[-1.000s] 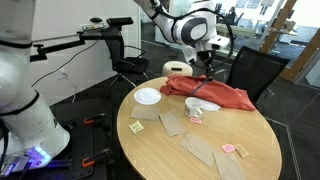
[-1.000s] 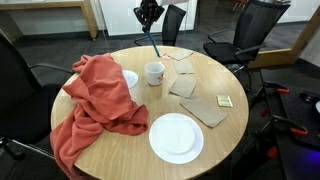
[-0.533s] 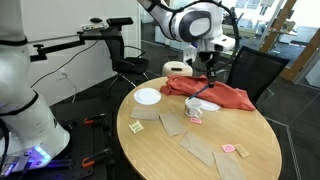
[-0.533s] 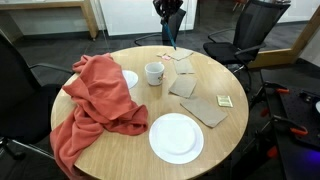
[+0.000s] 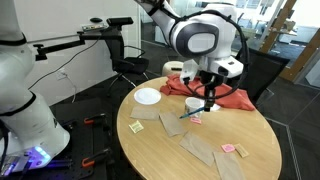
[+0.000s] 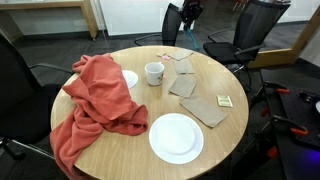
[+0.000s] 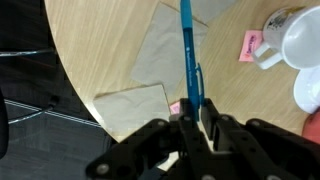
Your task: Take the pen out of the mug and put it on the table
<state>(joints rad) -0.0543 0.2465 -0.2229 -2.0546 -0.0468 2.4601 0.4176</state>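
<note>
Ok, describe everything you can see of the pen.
The pen is a thin, straight teal-blue stick, plastic by the look. One end is pinched between the fingers of the gripper; the rest points out over the wooden table and tan paper sheets, outside the mug. Whether its tip touches the table is unclear.

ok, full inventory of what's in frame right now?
table: 1, light wood, round, centre
mug: 1, white with yellow-brown marks, on the table near the cloth
pen: 1, teal-blue, in the end effector, clear of the mug
plates: 2, white, one near the table edge, one by the cloth
cloth: 1, red, draped over the table edge
paper sheets: several, tan, flat on the table
small packets: a few, yellow and pink, scattered
office chairs: several, black, around the table
end effector: 1, black, shut on the pen
</note>
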